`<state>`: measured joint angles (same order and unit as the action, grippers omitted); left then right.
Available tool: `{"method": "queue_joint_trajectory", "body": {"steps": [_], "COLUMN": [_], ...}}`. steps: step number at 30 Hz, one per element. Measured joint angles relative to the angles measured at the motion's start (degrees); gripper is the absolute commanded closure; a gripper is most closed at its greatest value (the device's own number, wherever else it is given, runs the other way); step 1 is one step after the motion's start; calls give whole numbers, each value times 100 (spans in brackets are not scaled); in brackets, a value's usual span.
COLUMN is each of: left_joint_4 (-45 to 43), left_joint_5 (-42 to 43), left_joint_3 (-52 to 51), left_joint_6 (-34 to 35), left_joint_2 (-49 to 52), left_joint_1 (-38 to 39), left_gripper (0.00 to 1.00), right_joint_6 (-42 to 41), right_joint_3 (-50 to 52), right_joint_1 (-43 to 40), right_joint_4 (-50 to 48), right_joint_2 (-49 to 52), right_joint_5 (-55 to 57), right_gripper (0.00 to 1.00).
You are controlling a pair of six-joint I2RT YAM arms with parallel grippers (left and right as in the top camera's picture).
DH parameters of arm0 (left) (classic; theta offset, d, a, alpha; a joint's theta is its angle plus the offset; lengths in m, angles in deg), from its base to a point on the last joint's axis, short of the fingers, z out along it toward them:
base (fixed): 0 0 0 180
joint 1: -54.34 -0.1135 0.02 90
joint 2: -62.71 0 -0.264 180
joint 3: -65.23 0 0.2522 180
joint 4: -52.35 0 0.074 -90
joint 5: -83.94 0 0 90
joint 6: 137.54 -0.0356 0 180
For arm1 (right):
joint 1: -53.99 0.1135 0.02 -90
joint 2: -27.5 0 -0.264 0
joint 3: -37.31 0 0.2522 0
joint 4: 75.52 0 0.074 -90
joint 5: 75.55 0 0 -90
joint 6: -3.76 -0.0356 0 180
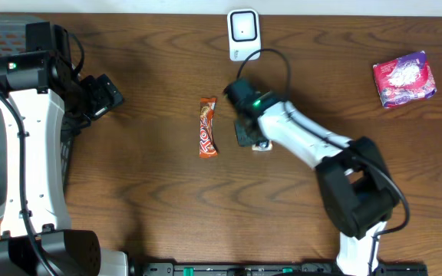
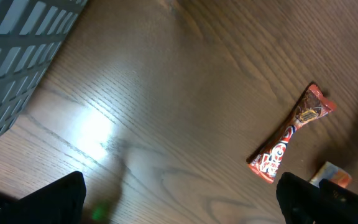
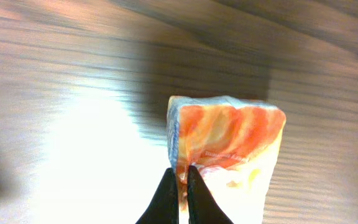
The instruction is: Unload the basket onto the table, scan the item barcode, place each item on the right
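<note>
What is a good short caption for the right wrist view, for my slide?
Right gripper pinches the edge of an orange-and-white packet, wooden table behind.

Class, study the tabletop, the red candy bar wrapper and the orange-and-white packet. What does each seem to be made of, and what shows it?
The tabletop: wood or wood-look laminate, semi-gloss; brown grain lines, glare patch. The candy bar wrapper: thin glossy plastic film, probably; crimped ends, twisted middle. The orange-and-white packet: likely soft printed film, slightly shiny; blur leaves it open.

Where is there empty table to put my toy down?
Bare wood lies between the candy bar and the left tool, and between the right arm and the purple packet. It's crowded between scanner and striped packet.
</note>
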<state>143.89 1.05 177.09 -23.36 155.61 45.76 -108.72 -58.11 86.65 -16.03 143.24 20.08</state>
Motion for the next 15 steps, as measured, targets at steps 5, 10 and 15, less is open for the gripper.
{"method": "queue_joint_trajectory", "body": {"steps": [5, 10, 15], "left_joint_4": [0, 0, 0], "left_joint_5": [0, 0, 0], "left_joint_3": [0, 0, 0], "left_joint_6": [-2, 0, 0], "left_joint_2": [0, 0, 0], "left_joint_1": [0, 0, 0], "left_gripper": [2, 2, 2], "right_joint_6": [522, 813, 1069], "right_joint_3": [-214, -262, -179], "right_joint_1": [-673, -1285, -1550], "right_joint_4": [-22, 114, 210], "right_joint_2": [-310, -459, -459], "right_joint_5": [-2337, -3932, -4153], "right_gripper": [99, 99, 91]}}
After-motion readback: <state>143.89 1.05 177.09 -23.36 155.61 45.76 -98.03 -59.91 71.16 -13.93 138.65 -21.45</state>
